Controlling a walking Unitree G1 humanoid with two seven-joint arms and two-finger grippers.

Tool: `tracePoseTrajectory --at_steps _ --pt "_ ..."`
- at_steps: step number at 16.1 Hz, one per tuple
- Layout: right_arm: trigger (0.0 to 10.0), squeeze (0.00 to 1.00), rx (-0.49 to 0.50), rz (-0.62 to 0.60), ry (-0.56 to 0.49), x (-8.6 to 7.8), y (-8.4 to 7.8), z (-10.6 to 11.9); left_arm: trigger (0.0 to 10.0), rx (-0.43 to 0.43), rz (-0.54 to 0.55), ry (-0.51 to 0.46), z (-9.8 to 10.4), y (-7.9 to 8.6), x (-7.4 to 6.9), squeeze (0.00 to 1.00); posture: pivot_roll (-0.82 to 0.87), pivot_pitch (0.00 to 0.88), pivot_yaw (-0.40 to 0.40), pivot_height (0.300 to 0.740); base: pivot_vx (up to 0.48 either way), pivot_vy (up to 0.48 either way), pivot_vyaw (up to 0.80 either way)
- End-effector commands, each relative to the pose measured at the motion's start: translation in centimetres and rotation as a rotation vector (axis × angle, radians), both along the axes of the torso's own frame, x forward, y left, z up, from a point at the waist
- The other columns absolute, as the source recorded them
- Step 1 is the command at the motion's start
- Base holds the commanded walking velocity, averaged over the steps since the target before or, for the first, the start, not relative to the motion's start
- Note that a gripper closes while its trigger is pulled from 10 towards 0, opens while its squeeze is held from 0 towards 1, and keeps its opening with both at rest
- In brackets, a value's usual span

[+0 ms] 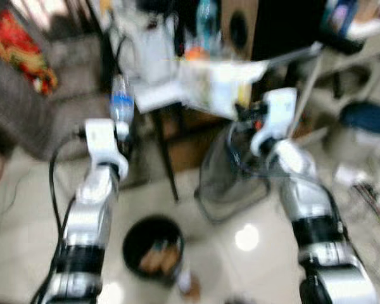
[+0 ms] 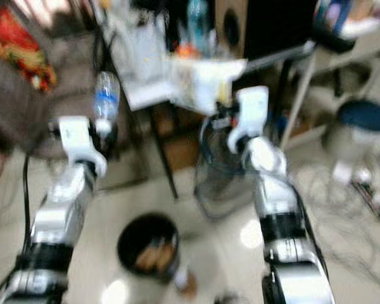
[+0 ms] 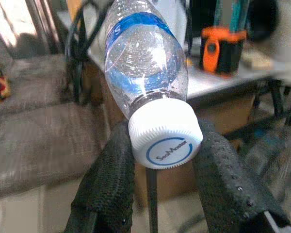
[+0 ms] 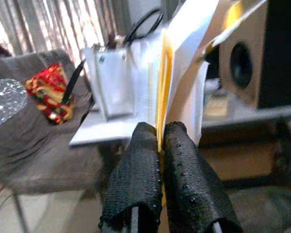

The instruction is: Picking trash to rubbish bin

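Holding two pieces of trash at once, the robot stands over the rubbish bin (image 1: 153, 252), a dark round tub on the tiled floor between its two arms and below them. The plastic bottle (image 3: 145, 68) is clear with a blue label band and a white cap (image 3: 165, 139); the left gripper (image 3: 161, 170) has its black fingers closed on the neck just behind that cap, so the bottle points away from the wrist and stands up above the arm in the head views. The right gripper (image 4: 160, 145) is pinched shut on the edge of a sheet of paper (image 4: 184, 68), white with a yellow layer, which rises above the arm.

The bin already seems to hold something brownish, though the head views are too blurred to say what.

The step in hand, as I judge it, is the drop. Both loads sit high and out to the sides of the bin, so each arm should be brought inward and lowered until its load hangs over the opening before the fingers part. One arm at a time would keep them from crossing. The paper is broad and light and may drift or catch on the rim, so releasing it low is wise. Nearby stand a table (image 4: 102, 131) and a couch (image 3: 43, 141), both well clear of the bin.
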State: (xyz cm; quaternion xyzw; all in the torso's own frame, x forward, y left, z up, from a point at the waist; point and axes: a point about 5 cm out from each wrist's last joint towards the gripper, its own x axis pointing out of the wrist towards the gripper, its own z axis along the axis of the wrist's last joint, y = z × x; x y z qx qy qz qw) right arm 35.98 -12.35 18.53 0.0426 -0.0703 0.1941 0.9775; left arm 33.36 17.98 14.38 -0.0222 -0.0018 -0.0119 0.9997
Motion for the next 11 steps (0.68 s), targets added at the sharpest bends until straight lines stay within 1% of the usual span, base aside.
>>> tracePoseTrajectory --at_steps 1,2,4,6,11 --pt "10.0 0.0 0.002 0.05 -0.019 -0.19 1.49 0.48 10.0 0.016 0.044 -0.001 0.14 1.36 -0.14 0.0 -0.1 0.078 0.095 0.74 0.398 0.0 0.0" --pt "10.0 0.0 0.001 0.05 -0.018 -0.21 1.5 0.44 10.0 0.015 0.047 0.001 0.09 1.37 -0.16 0.0 -0.1 0.078 0.095 0.74 0.24 0.0 0.0" --pt "10.0 0.0 -0.012 0.058 -0.022 -0.33 1.56 0.36 10.0 0.031 0.058 0.002 -0.12 1.45 -0.38 0.0 -0.1 0.081 0.095 0.74 0.0 0.0 0.0" --pt "10.0 0.0 -0.024 0.068 -0.028 -0.47 1.67 0.32 10.0 0.016 0.066 0.007 -0.34 1.57 -0.49 0.0 -0.1 0.084 0.092 0.74 0.0 0.0 0.8" --pt "10.0 0.0 -0.022 0.069 -0.027 -0.5 1.66 0.33 10.0 0.013 0.075 0.005 -0.33 1.66 -0.52 0.0 -0.1 0.084 0.092 0.74 0.0 0.0 0.8"
